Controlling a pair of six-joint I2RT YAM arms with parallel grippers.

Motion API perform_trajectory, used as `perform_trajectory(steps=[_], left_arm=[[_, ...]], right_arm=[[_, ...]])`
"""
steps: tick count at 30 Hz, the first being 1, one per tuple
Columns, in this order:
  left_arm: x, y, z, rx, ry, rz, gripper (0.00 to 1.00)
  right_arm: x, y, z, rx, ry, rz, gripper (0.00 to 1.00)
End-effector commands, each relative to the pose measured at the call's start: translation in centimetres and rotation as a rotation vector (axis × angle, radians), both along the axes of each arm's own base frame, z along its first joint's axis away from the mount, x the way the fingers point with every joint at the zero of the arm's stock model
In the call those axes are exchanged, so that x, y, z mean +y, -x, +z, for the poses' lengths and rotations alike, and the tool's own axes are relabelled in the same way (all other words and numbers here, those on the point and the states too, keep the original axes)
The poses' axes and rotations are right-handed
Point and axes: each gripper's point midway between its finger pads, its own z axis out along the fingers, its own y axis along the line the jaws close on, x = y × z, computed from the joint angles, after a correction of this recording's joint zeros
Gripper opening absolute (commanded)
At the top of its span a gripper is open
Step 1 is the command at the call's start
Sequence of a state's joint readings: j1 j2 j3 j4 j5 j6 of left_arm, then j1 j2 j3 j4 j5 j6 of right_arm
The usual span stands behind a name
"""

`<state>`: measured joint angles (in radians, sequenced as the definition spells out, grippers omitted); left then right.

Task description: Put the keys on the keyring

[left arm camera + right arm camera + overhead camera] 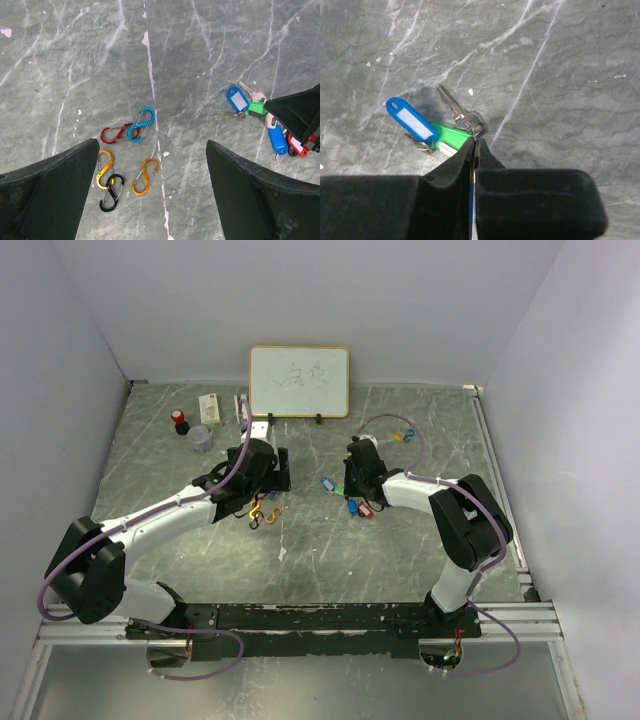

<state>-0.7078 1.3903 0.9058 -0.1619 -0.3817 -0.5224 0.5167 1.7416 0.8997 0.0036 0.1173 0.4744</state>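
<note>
The keys lie as a bunch on the marble table: a blue tag, a green tag and a metal key. The left wrist view also shows the first blue tag, a second blue tag and a red tag. My right gripper is shut, its tips touching the bunch. My left gripper is open and empty above several carabiner clips: red, blue, orange, black.
A whiteboard stands at the back. A red-capped item, a white box and a small grey cup sit at the back left. A purple cable loop lies behind the right arm. Walls close in left, right and behind.
</note>
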Motion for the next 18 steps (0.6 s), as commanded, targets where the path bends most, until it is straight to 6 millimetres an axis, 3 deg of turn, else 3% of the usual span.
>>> perform_trajectory(steps=[1, 7, 12, 18], left_arm=[[-0.5, -0.7, 1.2, -0.032, 0.008, -0.008, 1.0], [0.2, -1.0, -0.8, 0.014, -0.079, 0.012, 0.98], [0.8, -1.0, -2.2, 0.062, -0.135, 0.02, 0.98], [0.4, -0.4, -1.5, 0.068, -0.121, -0.024, 0.95]], right_arm=[[-0.6, -0.6, 1.2, -0.051, 0.031, -0.029, 0.0], [-0.9, -0.4, 6.9, -0.257, 0.063, -0.064, 0.0], [-0.8, 0.0, 9.8, -0.302, 0.039, -0.057, 0.0], [-0.2, 0.8, 12.6, -0.35, 0.009, -0.03, 0.0]])
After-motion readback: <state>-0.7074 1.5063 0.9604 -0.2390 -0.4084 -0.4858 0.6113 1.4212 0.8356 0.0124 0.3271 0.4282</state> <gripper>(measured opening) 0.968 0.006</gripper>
